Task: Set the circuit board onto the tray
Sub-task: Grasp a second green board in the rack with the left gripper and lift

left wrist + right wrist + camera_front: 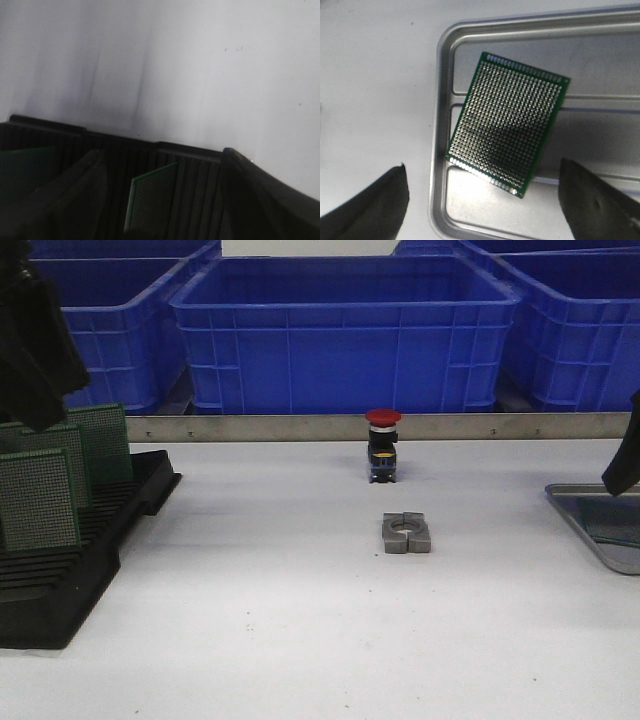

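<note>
A green circuit board [507, 122] lies flat and skewed on the floor of the grey metal tray [442, 100], near one corner. My right gripper [482, 165] hovers above it, open and empty, with a dark finger on each side. In the front view the tray [575, 510] is at the right edge, under the right gripper [622, 465]. My left gripper [161, 155] is open over the black slotted rack [195, 170], with an upright green board [152, 200] between its fingers, untouched. In the front view the left gripper [30, 350] is above the rack [60, 570].
Several green boards [40, 495] stand in the rack at the left. A red-capped push button [383, 445] and a grey metal block [406, 533] sit mid-table. Big blue crates [340, 330] stand behind a metal rail [300, 427].
</note>
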You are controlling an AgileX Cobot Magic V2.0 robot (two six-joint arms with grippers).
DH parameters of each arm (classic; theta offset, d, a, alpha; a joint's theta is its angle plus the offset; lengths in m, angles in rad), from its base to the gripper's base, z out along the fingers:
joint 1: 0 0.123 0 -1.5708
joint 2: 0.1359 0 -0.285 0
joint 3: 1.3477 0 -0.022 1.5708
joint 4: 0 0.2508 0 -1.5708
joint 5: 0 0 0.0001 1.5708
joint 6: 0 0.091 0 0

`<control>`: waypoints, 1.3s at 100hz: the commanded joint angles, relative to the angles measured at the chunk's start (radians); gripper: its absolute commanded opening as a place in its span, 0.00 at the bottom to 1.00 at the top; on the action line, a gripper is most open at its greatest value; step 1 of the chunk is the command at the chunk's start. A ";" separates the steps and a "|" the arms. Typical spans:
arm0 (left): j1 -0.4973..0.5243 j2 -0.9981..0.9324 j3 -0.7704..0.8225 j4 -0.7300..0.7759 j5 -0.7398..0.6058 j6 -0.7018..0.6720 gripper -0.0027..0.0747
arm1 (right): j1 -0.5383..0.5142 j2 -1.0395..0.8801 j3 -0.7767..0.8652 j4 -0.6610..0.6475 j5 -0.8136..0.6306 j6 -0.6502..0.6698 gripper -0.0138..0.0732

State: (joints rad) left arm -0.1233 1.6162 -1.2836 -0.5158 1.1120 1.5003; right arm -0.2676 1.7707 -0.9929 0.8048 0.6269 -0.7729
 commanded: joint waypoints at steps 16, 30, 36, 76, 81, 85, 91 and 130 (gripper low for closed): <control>0.013 -0.022 -0.028 0.037 -0.028 -0.011 0.62 | -0.007 -0.045 -0.028 0.015 0.025 -0.012 0.87; 0.013 0.024 -0.028 0.105 -0.016 -0.011 0.62 | -0.007 -0.045 -0.028 0.015 0.038 -0.012 0.87; 0.013 0.045 -0.028 0.119 -0.028 -0.011 0.62 | -0.007 -0.045 -0.028 0.015 0.040 -0.012 0.87; 0.011 0.133 -0.030 0.132 0.028 -0.011 0.28 | -0.007 -0.040 -0.026 0.015 0.043 -0.012 0.87; 0.011 0.133 -0.030 0.132 0.032 -0.011 0.13 | -0.007 -0.040 -0.026 0.015 0.043 -0.012 0.87; 0.011 0.133 -0.030 0.136 0.032 -0.011 0.01 | -0.007 -0.040 -0.026 0.015 0.042 -0.012 0.87; 0.011 0.133 -0.031 0.141 0.040 -0.011 0.01 | -0.007 -0.040 -0.026 0.015 0.047 -0.012 0.87; -0.027 0.078 -0.237 -0.046 0.174 -0.040 0.01 | -0.002 -0.101 -0.086 0.014 0.263 -0.157 0.87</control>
State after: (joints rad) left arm -0.1245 1.7641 -1.4547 -0.4501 1.2067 1.4739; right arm -0.2676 1.7476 -1.0389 0.7967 0.8112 -0.8610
